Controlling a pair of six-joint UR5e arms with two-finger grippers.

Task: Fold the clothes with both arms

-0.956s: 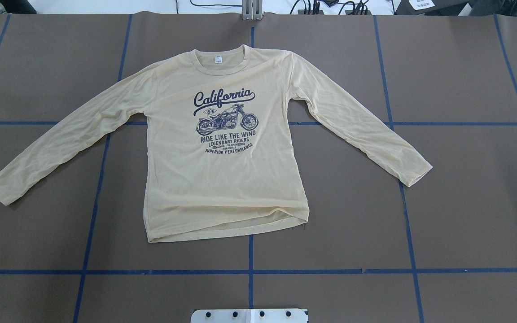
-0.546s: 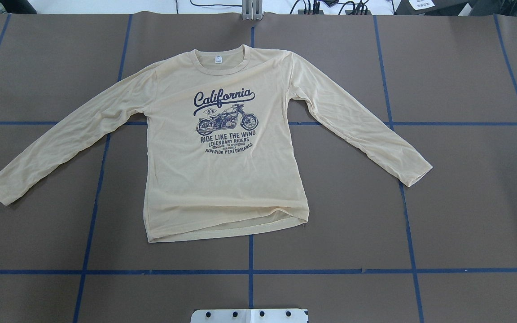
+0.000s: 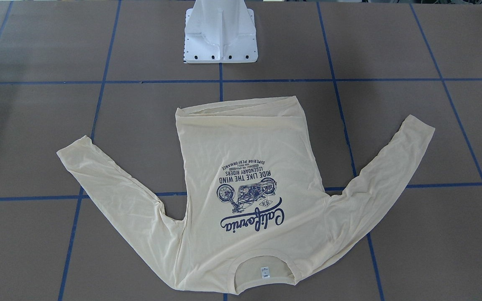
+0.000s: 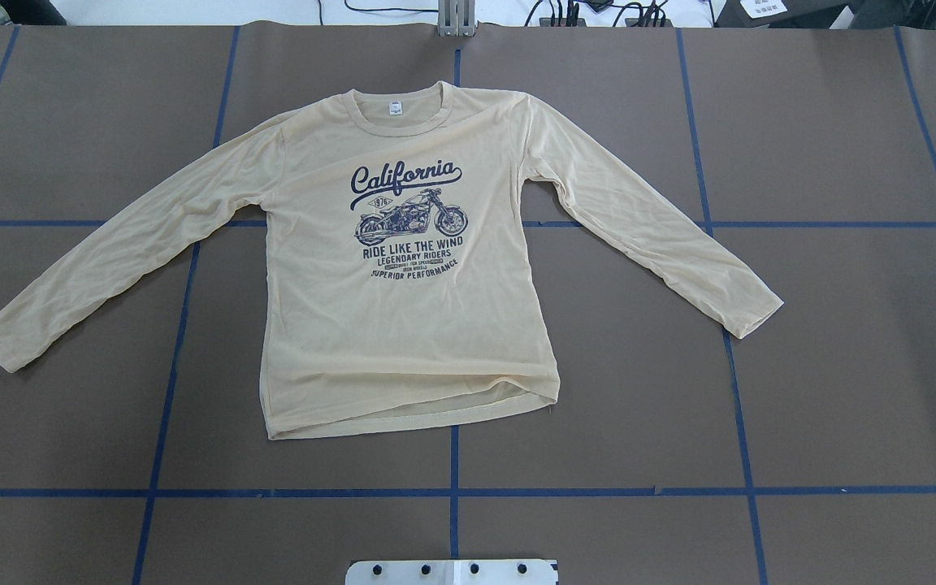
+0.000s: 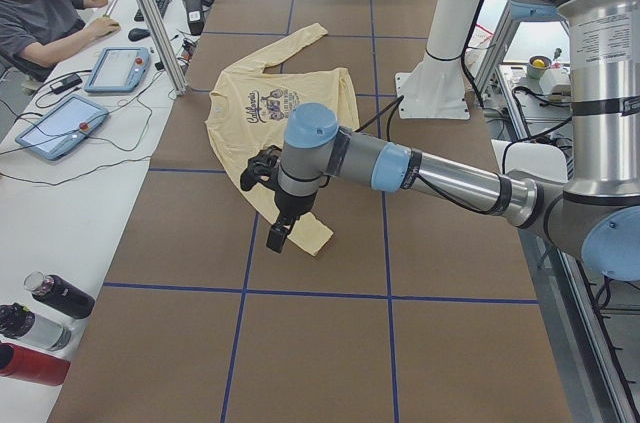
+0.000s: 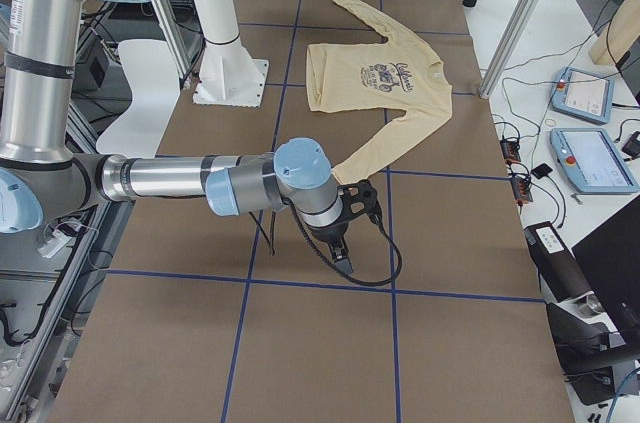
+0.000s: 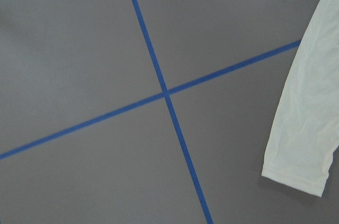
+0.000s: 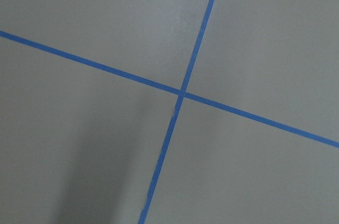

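Starting with the left gripper [image 5: 273,240]: hanging off the left arm [image 5: 440,175] above the mat [image 5: 320,343], fingers pointing down, overlapping the left cuff [image 5: 312,235] in the side view. Open or closed? Honestly can't tell from that angle. Checking the left wrist cam: cuff poking in at the lower right, a cross of blue tape [image 7: 164,92] dead centre, so clearly up off the cloth and not touching. Same deal with the right gripper [image 6: 345,265]: dangling off the right arm [image 6: 170,181] over the mat, near the right cuff [image 6: 343,173] but apart from it. Fingers wide open. Right wrist cam showing mat and another tape cross. Moving out to the shirt [image 4: 403,341]: lying flat and face up mid-table, navy print readable from the robot's side, collar away from the base [image 4: 452,571], hem toward it and a bit rumpled. Both sleeves spread wide and angled back toward the robot's edge, cuffs well apart from the body, each out toward its own gripper. Further out, in the left side view: a person [image 5: 40,13] sitting at a white desk with two tablets [image 5: 60,126], plus bottles [image 5: 50,295] nearer the camera.
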